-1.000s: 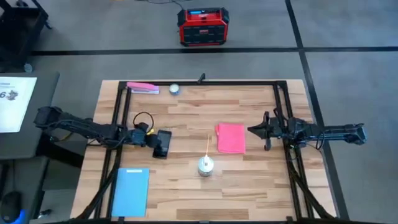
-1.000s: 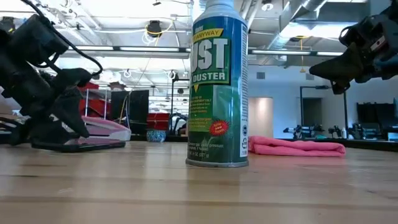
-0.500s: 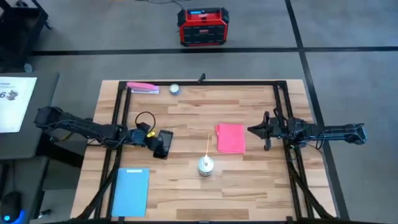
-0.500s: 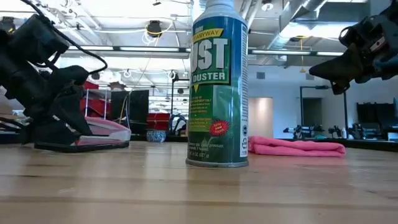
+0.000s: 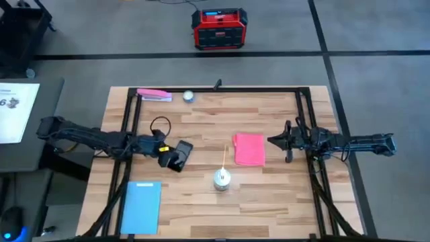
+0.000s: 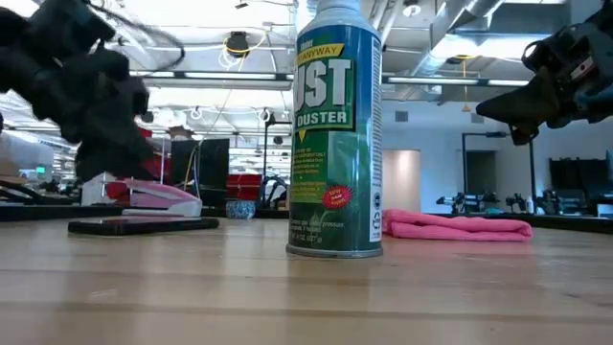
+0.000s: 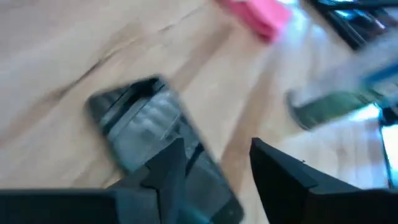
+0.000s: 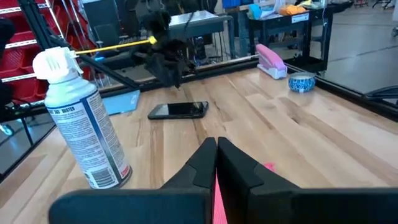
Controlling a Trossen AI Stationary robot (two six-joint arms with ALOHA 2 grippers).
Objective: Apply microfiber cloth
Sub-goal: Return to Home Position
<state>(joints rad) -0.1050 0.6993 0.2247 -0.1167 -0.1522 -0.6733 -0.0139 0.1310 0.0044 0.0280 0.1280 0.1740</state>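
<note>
Beside the raised right hand (image 5: pixel 270 140), microfiber cloth (image 5: pixel 248 148) flat on table (image 5: pixel 269 191)

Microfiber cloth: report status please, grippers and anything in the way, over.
Left gripper jaws open, above black phone. Right gripper jaws shut, empty, raised beside microfiber cloth. Cloth lies free on table. Duster can nearby, not covering it.

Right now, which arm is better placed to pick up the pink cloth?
Right. The right gripper hovers just beside the microfiber cloth, on its right side, with its fingers shut, so it would need to open first. The left gripper is farther off, open, over by the black phone.
</note>
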